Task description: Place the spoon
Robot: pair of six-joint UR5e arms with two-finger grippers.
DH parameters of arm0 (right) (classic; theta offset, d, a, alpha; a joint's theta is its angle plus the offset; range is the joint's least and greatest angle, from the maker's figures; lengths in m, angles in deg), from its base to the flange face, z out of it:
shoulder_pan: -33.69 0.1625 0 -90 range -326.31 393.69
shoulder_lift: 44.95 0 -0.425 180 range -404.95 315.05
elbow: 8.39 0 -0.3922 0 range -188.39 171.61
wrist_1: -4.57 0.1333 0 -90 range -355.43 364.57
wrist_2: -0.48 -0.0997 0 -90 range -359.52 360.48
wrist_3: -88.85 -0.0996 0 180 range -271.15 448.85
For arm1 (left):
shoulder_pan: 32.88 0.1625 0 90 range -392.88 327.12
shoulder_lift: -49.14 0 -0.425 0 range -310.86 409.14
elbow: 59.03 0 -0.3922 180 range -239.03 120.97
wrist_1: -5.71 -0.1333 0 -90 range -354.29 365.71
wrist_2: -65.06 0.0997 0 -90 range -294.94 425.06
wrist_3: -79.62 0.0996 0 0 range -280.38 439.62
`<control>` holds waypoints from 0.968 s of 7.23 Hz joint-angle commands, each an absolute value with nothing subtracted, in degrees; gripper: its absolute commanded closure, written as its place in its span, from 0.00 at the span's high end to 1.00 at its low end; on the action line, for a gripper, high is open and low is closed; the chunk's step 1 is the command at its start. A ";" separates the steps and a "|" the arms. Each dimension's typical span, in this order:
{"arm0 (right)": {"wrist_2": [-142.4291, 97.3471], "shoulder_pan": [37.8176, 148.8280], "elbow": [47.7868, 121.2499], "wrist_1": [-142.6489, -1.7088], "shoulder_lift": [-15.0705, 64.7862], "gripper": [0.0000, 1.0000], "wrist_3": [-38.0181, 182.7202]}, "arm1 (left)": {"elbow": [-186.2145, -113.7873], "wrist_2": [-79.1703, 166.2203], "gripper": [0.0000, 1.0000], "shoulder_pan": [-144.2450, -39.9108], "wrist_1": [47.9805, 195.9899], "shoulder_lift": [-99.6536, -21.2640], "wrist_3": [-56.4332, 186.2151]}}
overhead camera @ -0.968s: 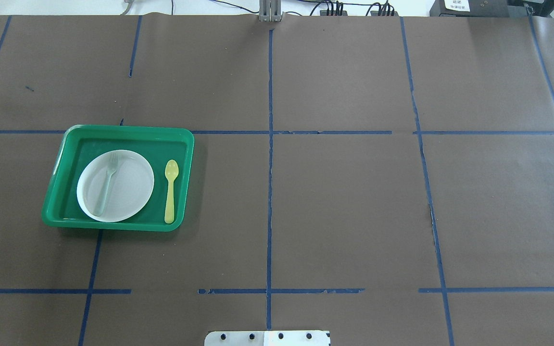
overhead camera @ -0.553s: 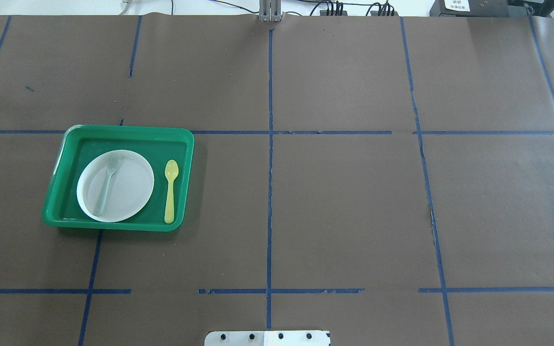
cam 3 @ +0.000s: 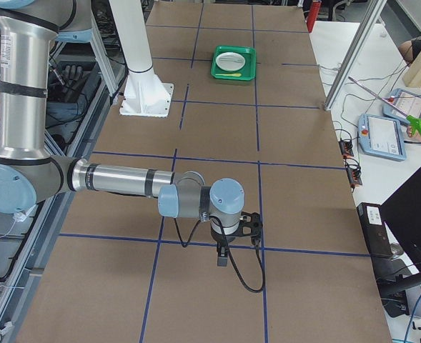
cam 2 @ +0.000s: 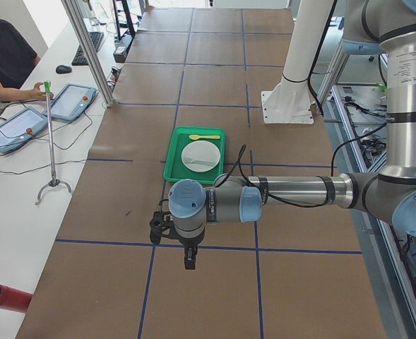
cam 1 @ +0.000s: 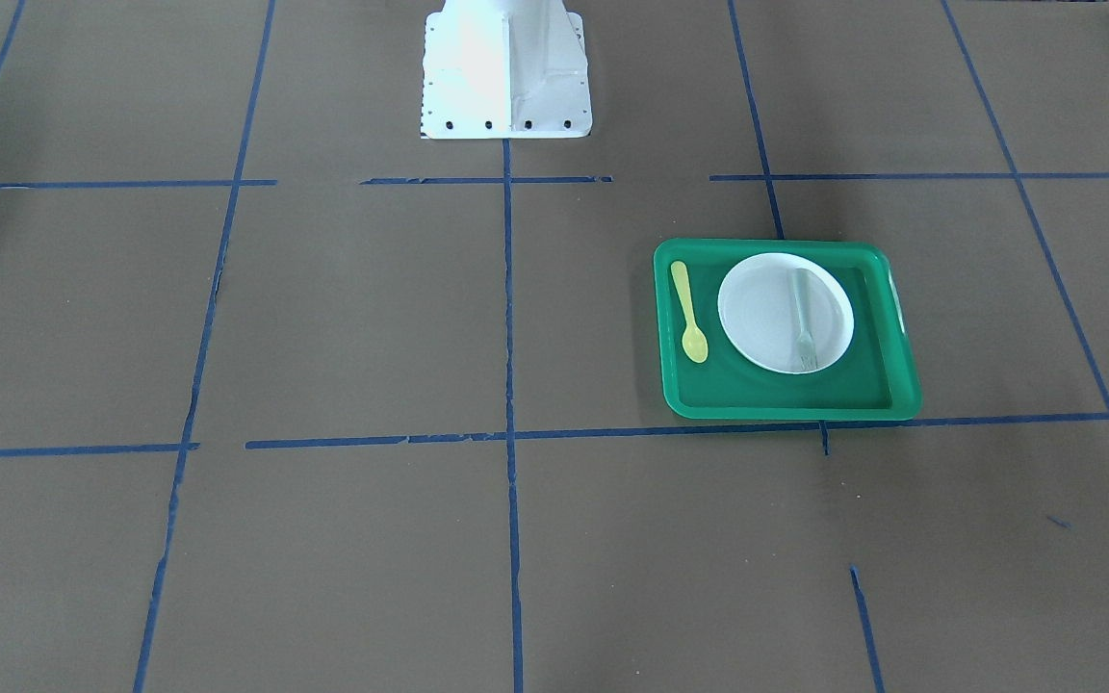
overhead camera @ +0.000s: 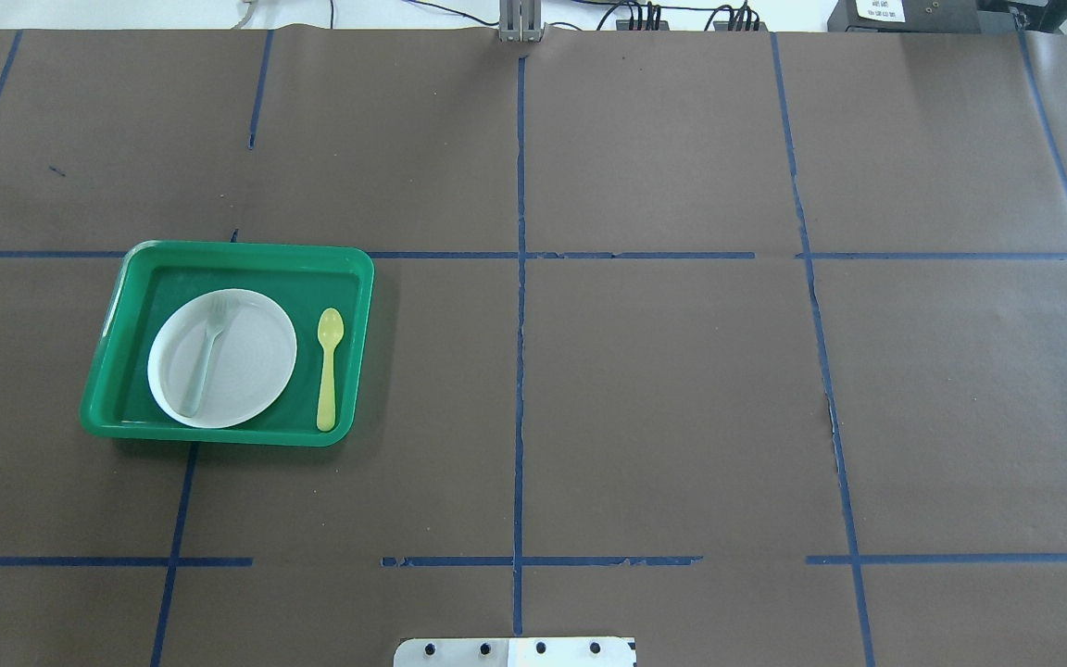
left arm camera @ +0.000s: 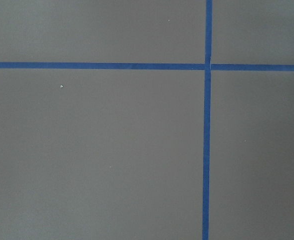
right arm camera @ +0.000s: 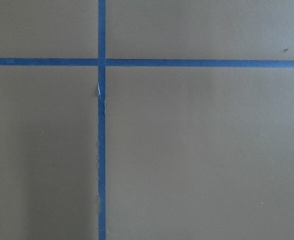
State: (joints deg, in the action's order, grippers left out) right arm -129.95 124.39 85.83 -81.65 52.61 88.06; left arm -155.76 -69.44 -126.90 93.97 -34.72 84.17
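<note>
A small pale yellow spoon (overhead camera: 329, 369) lies flat on the floor of a green tray (overhead camera: 246, 251), along the tray's edge nearest the table's middle, bowl pointing away from the robot. Just beside it in the tray sits a white plate (overhead camera: 251, 371) with a grey-green fork (overhead camera: 205, 357) on it. The left gripper (cam 2: 189, 261) points down over the brown table (overhead camera: 682, 389), well apart from the tray. The right gripper (cam 3: 222, 259) hangs farther still from the tray. Whether either gripper's fingers are parted or closed cannot be told.

no readable text anywhere, white label (overhead camera: 878, 9) on black box (overhead camera: 922, 17), its print too small to make out
</note>
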 commanded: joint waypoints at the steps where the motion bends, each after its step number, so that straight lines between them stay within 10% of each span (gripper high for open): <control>1: -129.95 124.39 85.83 -81.65 52.61 1.00 88.06 | -155.97 -69.50 1.00 -124.65 93.77 -34.80 84.02; 7: -129.95 124.39 85.83 -81.65 52.61 1.00 88.06 | -155.97 -72.40 1.00 -123.94 93.69 -34.80 84.10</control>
State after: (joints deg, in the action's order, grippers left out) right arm -129.95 124.39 85.83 -81.65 52.61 88.06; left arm -155.87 -72.38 -123.88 93.63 -34.76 84.03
